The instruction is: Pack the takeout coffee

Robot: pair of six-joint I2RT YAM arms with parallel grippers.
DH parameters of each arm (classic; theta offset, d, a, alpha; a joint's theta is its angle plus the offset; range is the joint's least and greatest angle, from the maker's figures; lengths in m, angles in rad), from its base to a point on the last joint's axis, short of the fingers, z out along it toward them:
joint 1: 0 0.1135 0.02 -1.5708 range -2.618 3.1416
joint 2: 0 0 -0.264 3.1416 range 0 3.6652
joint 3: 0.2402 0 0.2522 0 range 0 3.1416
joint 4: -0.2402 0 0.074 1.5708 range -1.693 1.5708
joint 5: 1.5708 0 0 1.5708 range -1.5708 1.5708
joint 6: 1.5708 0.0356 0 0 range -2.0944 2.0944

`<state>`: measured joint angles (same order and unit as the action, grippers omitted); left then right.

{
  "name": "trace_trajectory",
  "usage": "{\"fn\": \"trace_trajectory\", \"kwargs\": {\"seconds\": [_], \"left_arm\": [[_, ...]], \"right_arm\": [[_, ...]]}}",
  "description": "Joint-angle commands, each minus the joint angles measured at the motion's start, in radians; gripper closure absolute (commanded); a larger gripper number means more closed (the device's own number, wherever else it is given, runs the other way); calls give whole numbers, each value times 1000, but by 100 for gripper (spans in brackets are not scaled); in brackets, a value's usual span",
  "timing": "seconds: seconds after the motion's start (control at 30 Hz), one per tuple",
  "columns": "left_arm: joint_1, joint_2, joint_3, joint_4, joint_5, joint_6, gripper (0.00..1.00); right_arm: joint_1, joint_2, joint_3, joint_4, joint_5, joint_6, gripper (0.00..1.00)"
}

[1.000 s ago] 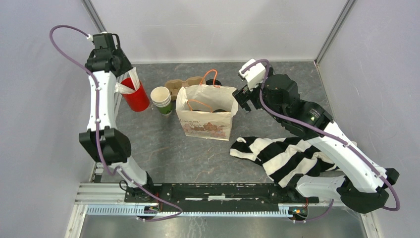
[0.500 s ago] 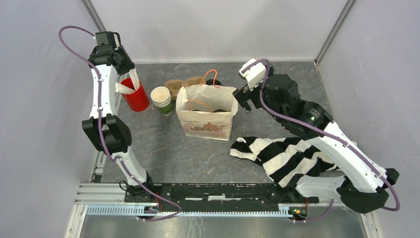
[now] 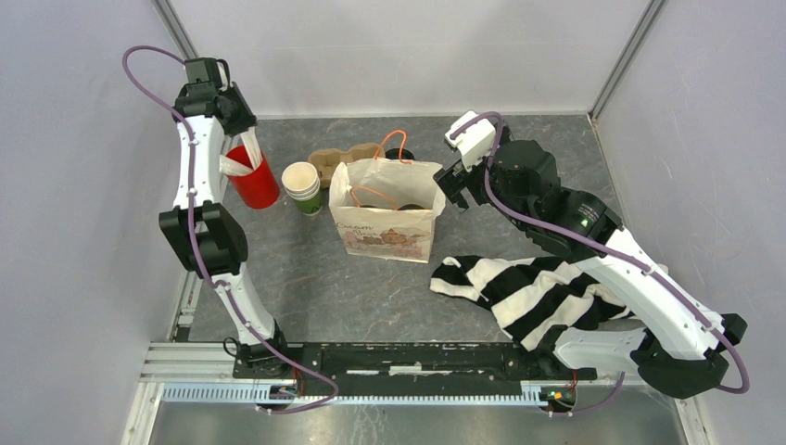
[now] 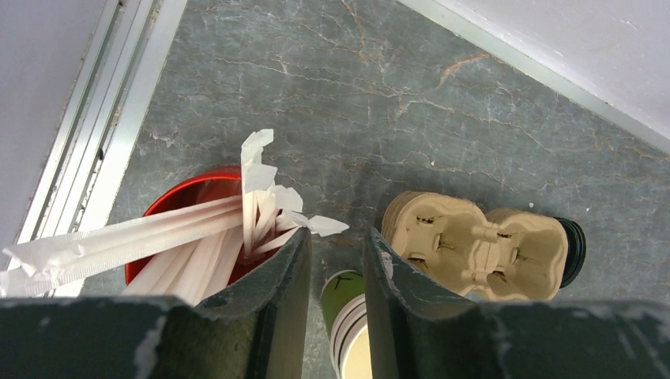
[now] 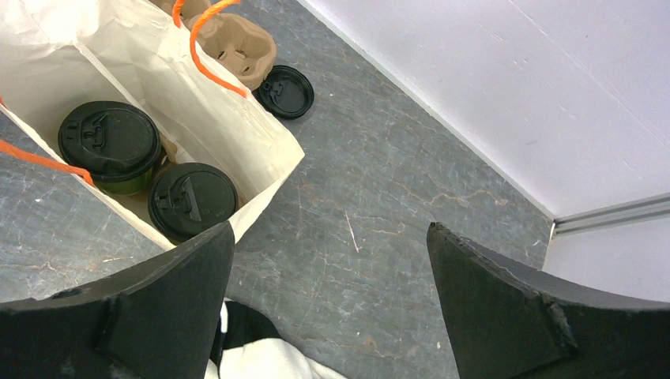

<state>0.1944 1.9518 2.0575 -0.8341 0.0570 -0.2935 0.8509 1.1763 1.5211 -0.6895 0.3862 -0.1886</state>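
The takeout coffee is two green cups with black lids (image 5: pixel 111 140) (image 5: pixel 192 200), standing side by side inside the white paper bag (image 3: pixel 385 232) with orange handles. My right gripper (image 5: pixel 329 233) (image 3: pixel 454 188) hovers just right of the bag's rim, open wide, with only grey table between its fingers. My left gripper (image 4: pixel 338 237) (image 3: pixel 236 116) hangs high at the back left above the red cup of straws (image 4: pixel 197 237). Its jaws are open by a narrow gap with nothing held in them.
A stack of lidless green cups (image 3: pixel 303 185) stands between the red cup (image 3: pixel 255 181) and the bag. Behind the bag lie a brown pulp carrier (image 4: pixel 482 245) and a loose black lid (image 5: pixel 284 91). A black-and-white striped cloth (image 3: pixel 528 287) lies at the front right.
The left arm has moved down a little, and its jaws have narrowed. The right arm, bag and cups have not moved.
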Motion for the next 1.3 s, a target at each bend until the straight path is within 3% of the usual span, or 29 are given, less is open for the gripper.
{"fn": "trace_trajectory", "kwargs": {"seconds": [0.0,0.63,1.27], "left_arm": [[2,23,49,43,17,50,62],[-1,64,65,43,-42,113,66],[-6,51,54,131,-11,146,65]], "right_arm": [[5,-10,14,24,26,-9,2],[7,2,16,25,18,-8,2],[8,1,21,23,13,-6,2]]}}
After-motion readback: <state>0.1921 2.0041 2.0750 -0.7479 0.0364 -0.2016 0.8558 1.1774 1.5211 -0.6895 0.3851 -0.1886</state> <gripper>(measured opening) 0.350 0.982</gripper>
